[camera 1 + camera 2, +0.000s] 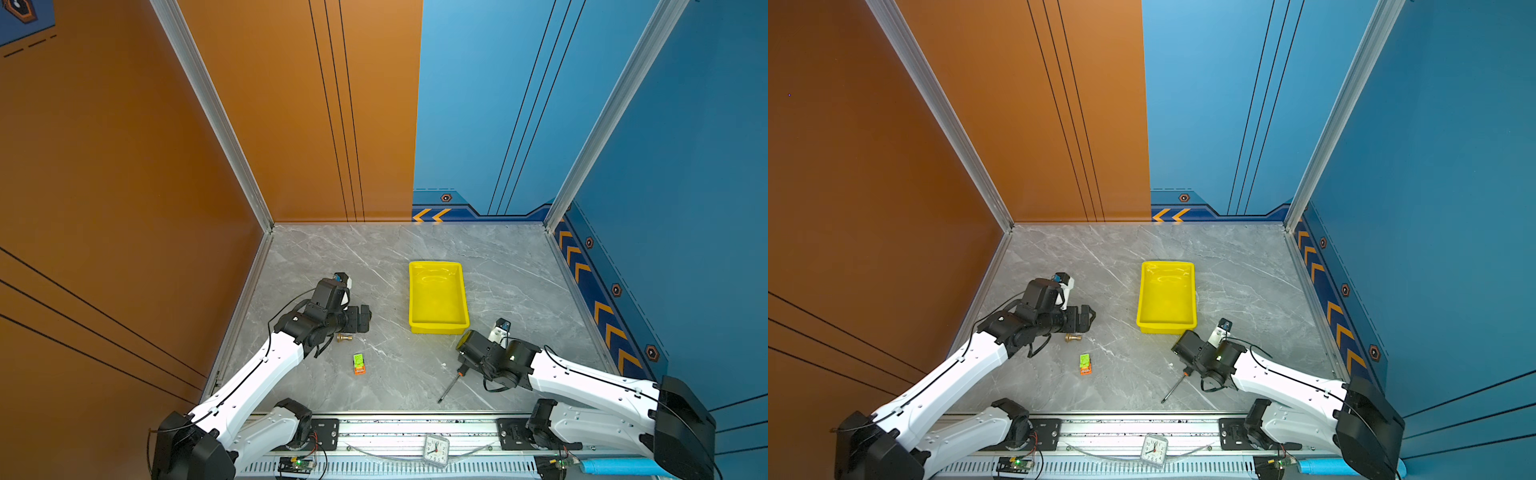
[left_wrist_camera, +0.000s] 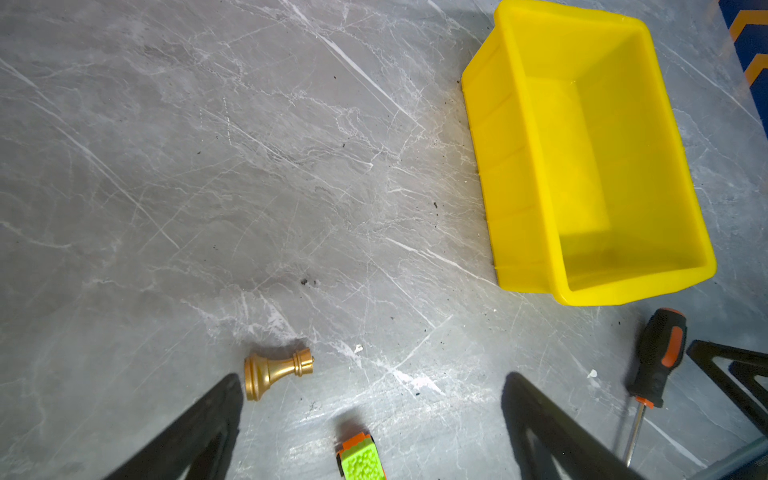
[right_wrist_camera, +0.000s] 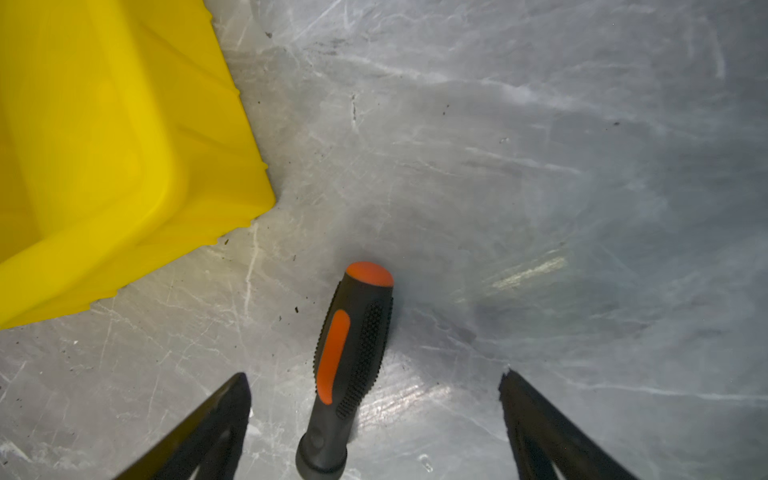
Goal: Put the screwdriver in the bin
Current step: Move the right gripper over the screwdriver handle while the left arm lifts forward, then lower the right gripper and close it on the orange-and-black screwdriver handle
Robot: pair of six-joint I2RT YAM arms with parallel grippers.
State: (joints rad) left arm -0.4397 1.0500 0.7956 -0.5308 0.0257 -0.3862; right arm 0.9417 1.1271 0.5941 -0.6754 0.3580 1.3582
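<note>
The screwdriver (image 3: pixel 353 353) lay flat on the table (image 3: pixel 540 166), outside the bin (image 3: pixel 145 232). Its handle lay between the spread jaws of the right claw (image 3: pixel 374 376), long axis crosswise to their closing. The left claw (image 2: pixel 372 377), also spread, was farther off.

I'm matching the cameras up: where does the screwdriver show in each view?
Top view: screwdriver right of centre, low.
Top view: screwdriver just right of centre.
Left wrist: handle past the yellow bin's corner.
Right wrist: handle between the fingers of the right end effector.
Shared landmark: the yellow bin.
</note>
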